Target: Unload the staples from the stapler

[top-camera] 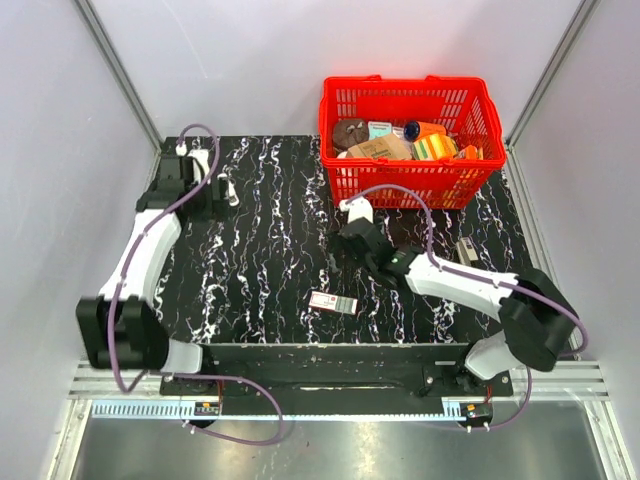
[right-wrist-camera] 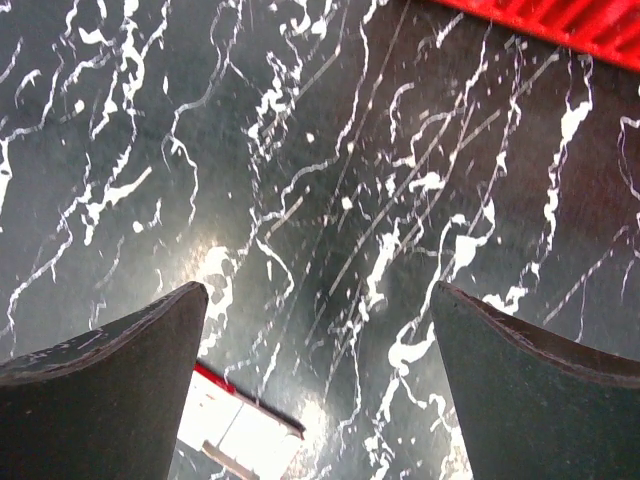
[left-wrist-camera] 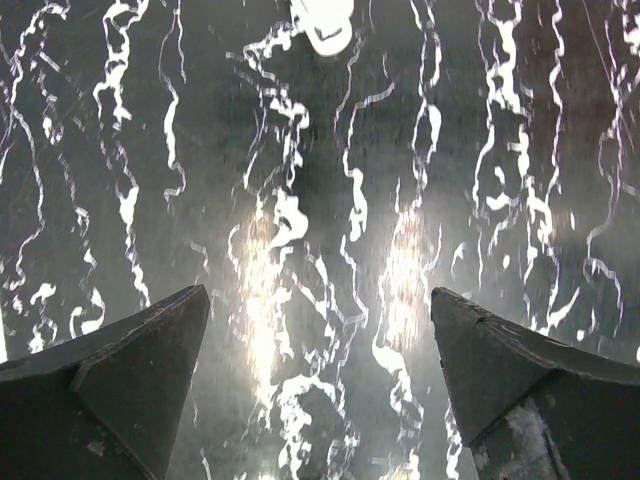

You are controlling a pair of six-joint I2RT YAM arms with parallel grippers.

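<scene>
A small white box with a red edge [top-camera: 333, 302] lies flat on the black marble table [top-camera: 270, 250] near the front middle. It also shows in the right wrist view [right-wrist-camera: 240, 430], low and just inside my left finger. A small grey oblong thing [top-camera: 467, 250], possibly the stapler, lies just behind my right forearm. My right gripper [top-camera: 345, 248] is open and empty, pointing down at bare table behind the box. My left gripper [top-camera: 212, 188] is open and empty at the far left. A small white object [top-camera: 232, 191] lies just ahead of it, and shows at the top of the left wrist view [left-wrist-camera: 322, 25].
A red plastic basket [top-camera: 345, 170] with several packets and items stands at the back right, close behind my right gripper; its edge shows in the right wrist view [right-wrist-camera: 560, 25]. White walls enclose the table on three sides.
</scene>
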